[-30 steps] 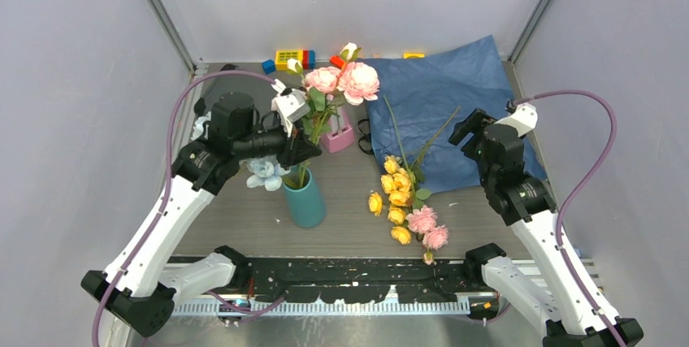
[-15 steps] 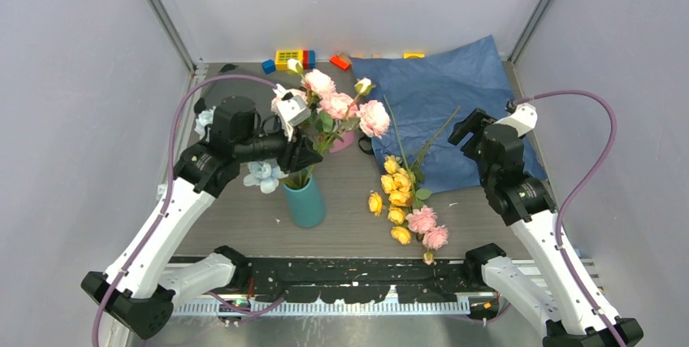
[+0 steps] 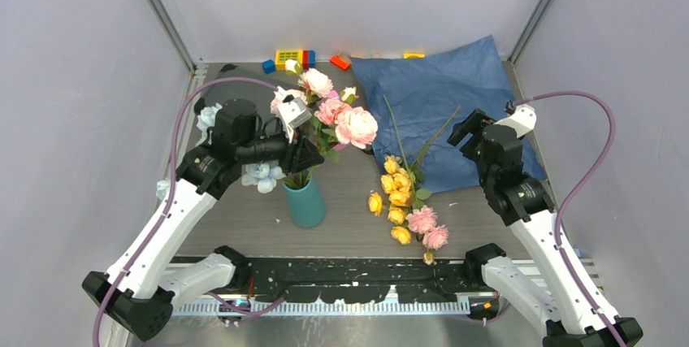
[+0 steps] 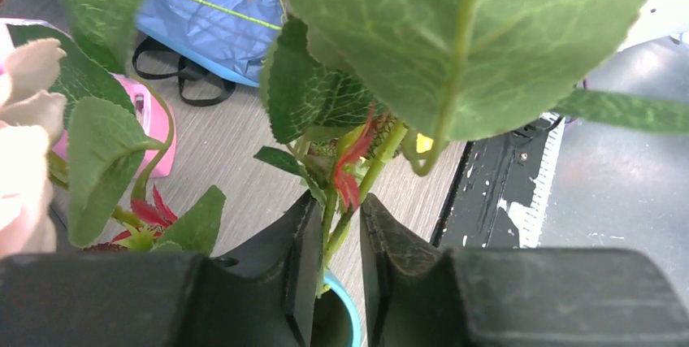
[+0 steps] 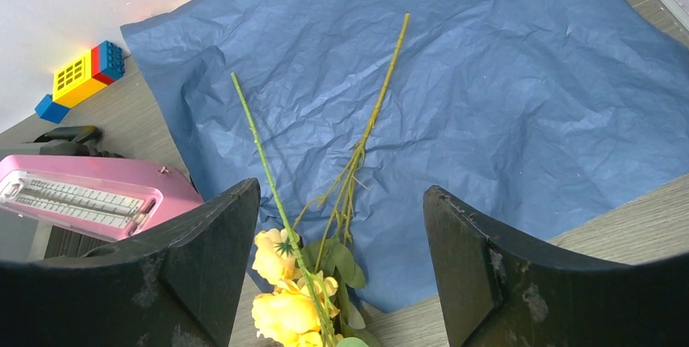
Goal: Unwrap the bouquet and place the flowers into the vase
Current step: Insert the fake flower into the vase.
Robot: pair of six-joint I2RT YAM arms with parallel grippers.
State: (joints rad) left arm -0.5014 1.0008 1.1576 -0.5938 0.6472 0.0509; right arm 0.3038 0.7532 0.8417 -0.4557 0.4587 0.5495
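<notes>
Left gripper [image 4: 339, 219]: jaws narrowly parted around the flower stems [image 4: 329, 229] (pinching or merely flanking, we cannot tell), just above the teal vase [image 4: 351, 308]. Leaves [image 4: 463, 30] block most of that wrist view, and a pink metronome [image 4: 154, 123] stands beyond. Right gripper [image 5: 340, 193] is spread wide and empty over the blue paper [image 5: 504, 103]. We note yellow flowers [image 5: 284, 298] lying at the paper's edge.

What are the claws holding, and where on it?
Right claw: open, empty. Left claw straddles the flowers' stems above the vase; a squeeze cannot be told.
</notes>
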